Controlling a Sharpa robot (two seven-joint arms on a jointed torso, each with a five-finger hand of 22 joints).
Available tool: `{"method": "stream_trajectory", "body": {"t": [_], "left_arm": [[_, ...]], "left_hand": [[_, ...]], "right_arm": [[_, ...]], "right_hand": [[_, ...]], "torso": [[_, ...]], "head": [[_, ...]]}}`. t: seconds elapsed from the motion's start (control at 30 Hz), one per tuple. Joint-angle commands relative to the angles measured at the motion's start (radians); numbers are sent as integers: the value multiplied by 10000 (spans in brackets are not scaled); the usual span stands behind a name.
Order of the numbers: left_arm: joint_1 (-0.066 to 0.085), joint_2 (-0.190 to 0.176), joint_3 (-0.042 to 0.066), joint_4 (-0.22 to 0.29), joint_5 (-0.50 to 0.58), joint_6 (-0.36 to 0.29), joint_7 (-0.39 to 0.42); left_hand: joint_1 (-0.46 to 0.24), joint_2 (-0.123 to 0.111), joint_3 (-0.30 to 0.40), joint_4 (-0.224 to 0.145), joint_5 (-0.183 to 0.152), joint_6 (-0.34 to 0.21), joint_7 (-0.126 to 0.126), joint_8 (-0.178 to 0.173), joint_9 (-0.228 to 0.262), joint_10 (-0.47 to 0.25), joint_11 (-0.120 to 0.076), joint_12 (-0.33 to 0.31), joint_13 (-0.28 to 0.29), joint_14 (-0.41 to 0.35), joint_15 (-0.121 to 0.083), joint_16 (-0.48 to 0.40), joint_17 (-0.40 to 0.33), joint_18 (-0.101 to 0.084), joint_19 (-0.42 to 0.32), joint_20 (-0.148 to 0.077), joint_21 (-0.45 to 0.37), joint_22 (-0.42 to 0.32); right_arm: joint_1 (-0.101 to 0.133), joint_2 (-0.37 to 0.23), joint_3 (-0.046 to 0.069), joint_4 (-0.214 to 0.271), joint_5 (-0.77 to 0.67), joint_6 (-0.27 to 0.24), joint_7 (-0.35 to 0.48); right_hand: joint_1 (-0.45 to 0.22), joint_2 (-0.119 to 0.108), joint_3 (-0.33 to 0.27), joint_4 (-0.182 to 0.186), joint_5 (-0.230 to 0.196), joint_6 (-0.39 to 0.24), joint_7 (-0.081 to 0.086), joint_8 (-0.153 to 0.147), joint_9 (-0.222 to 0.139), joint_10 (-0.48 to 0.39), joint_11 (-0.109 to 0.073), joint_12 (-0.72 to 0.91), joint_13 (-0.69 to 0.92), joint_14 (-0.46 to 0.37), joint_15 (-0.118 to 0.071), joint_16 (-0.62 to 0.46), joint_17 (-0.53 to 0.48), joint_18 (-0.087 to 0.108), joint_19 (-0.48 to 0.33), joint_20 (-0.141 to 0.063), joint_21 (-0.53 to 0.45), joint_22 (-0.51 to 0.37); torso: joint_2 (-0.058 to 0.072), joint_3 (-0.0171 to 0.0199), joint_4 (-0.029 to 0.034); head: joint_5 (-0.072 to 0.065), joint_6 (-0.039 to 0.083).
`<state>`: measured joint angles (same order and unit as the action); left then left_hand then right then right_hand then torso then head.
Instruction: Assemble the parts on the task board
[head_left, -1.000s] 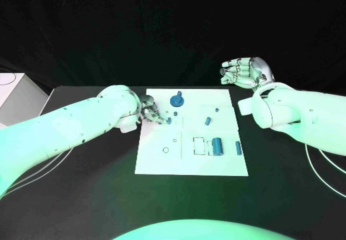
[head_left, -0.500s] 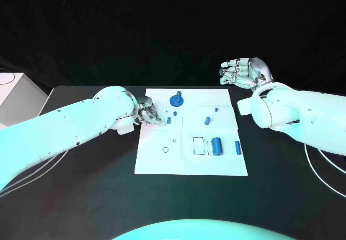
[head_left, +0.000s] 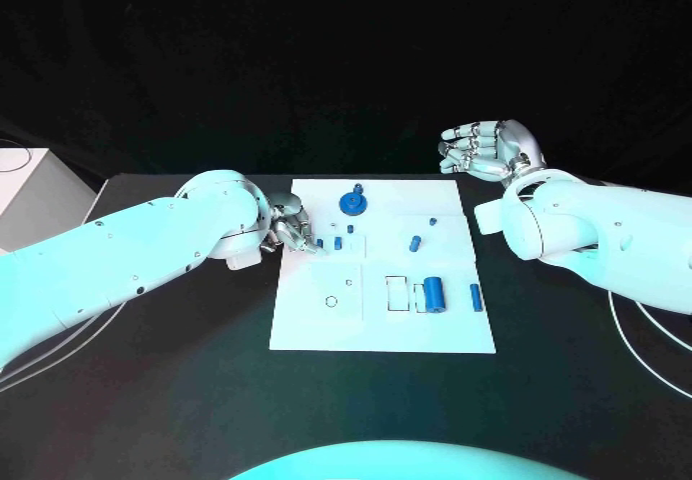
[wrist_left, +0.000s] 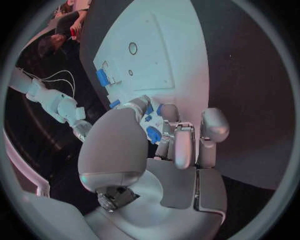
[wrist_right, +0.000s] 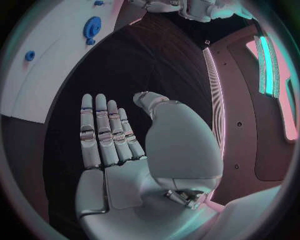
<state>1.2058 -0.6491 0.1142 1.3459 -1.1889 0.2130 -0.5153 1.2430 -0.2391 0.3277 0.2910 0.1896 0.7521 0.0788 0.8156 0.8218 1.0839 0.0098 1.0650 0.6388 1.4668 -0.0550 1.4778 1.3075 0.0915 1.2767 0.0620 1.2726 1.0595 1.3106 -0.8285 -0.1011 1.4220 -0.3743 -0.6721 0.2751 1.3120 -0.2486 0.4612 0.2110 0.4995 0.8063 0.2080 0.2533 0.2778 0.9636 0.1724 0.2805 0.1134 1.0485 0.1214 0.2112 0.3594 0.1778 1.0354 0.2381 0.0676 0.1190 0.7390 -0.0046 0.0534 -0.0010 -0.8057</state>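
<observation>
Left hand (head_left: 293, 226) edged back, beside half-hidden blue part (wrist_left: 152, 134); right hand (head_left: 486, 148) empty, fingers side by side.

I see my left hand (head_left: 293, 228) low at the end of its bent arm, fingers curled inward beside a small blue part (wrist_left: 152, 134) standing on the board. My right hand (head_left: 488, 148) is raised, well apart from the left, fingers straight side by side, holding nothing.

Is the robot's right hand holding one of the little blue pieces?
No, the right hand is flat and empty, its fingers stretched out above the black table.
</observation>
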Motion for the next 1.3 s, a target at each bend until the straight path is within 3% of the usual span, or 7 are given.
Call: {"method": "stream_trajectory", "body": {"t": [0.03,0.23,0.4,0.43,0.63,0.83,1.3], "left_arm": [[-48,-92,114,225,55,154,1],[-279,-396,540,687,278,-267,94],[-499,-649,914,1065,891,-1311,862],[-523,-665,956,1082,926,-1597,1134],[-582,-350,1049,758,762,-3110,2282],[-578,304,920,-14,178,-3787,3233],[-444,1633,126,-1725,-2381,-3758,4712]], "left_hand": [[143,11,-135,5,-120,-121,33,53,20,-231,25,-61,-172,314,81,-56,986,201,-95,11,-67,-68],[377,106,-470,13,-253,-588,220,42,0,-829,187,-188,-465,118,227,-204,704,284,-391,103,-340,-455],[1259,275,-619,10,-195,-1608,696,-196,-356,-2018,653,-470,-731,-1724,677,-1847,-1710,852,-2628,435,-2650,-3449],[1874,369,-296,-46,-106,-1926,891,-389,-592,-2580,815,-843,-990,-3205,810,-3189,-3412,886,-3126,567,-3282,-3938],[2702,161,1143,-32,-64,-1830,1082,-1351,-2222,-2918,1015,-1800,-2188,-4140,991,-4231,-5085,931,-2994,753,-4070,-4492],[2495,-64,1435,-49,-101,-1439,1023,-1846,-3140,-3088,1017,-2298,-2838,-4155,979,-4070,-5324,923,-2886,757,-4181,-4579],[2698,-340,1679,-144,-125,-454,849,-2753,-4549,-3021,971,-3445,-4086,-3433,919,-3129,-5108,930,-2542,695,-3763,-4329]], "right_arm": [[-13,-6,2,-3,0,144,43],[-21,-27,2,1,1,134,41],[-24,-57,2,-17,1,124,43],[-25,-60,2,-28,1,123,45],[-26,-75,2,-109,53,36,230],[-26,-24,2,-307,97,43,358],[-25,105,3,-533,92,-12,501]], "right_hand": [[-89,24,-33,-45,67,-30,385,-63,-13,-5,77,-49,-13,-5,57,-32,-11,62,-74,-24,-41,-14],[-89,24,-33,-45,67,-30,385,-63,-13,-5,77,-49,-13,-5,57,-32,-11,62,-74,-24,-41,-14],[-86,22,-35,-52,68,-32,386,-66,-14,-7,78,-50,-21,-7,58,-40,-15,62,-79,-22,-41,-22],[-85,21,-36,-55,69,-33,386,-68,-15,-8,78,-51,-25,-8,59,-43,-17,63,-81,-21,-40,-27],[13,69,23,-151,80,49,349,-44,-7,35,48,-31,-89,39,41,-82,-44,73,-75,-25,-18,-90],[104,101,123,-259,79,153,288,-16,0,85,6,-23,-176,91,13,-131,-76,76,-49,-46,-4,-160],[91,92,142,-278,75,126,324,-45,-14,63,31,-43,-223,78,28,-173,-98,70,-59,-40,-9,-196]], "torso": [[3,-5,7],[12,3,-7],[14,-15,8],[6,-20,15],[-17,-35,59],[-24,-76,70],[13,-45,39]], "head": [[-3,25],[-23,63],[-78,124],[-89,130],[-113,217],[-136,280],[-143,454]]}}
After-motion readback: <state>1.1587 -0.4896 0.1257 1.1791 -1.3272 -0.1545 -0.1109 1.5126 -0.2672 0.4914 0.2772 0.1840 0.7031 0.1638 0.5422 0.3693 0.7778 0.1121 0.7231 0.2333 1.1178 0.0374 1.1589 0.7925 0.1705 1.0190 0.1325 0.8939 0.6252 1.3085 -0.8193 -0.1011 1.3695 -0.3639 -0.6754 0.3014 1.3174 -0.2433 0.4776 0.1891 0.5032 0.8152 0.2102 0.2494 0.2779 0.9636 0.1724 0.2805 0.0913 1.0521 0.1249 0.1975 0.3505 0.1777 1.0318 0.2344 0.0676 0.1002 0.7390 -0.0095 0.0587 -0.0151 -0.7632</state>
